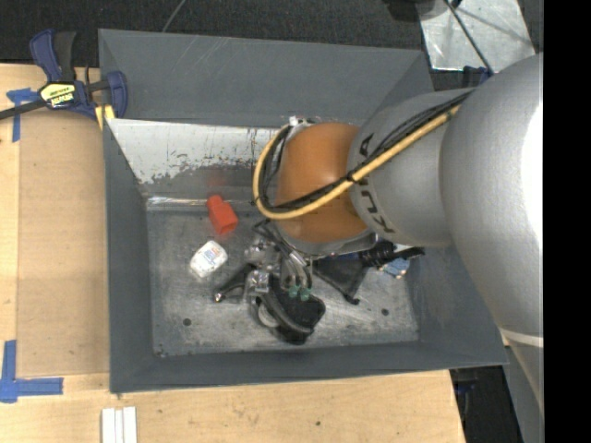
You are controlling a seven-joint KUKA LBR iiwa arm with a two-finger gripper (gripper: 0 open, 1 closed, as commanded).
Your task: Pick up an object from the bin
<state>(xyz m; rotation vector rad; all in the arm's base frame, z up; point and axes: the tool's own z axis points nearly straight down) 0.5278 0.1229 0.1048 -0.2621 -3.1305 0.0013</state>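
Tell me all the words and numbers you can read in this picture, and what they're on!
No text here can be read in full.
Grey arm: big black letters, partly hidden behind the yellow cable and curving out of sight; unreadable.
Small white packet, on the left of the bin floor: faint bluish marks, too small to read.
Red block, just above the packet: no writing seen.

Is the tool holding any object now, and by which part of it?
It cannot be told. The tool is down among heaped black pieces in the middle of the grey metal bin, which hides any hold.
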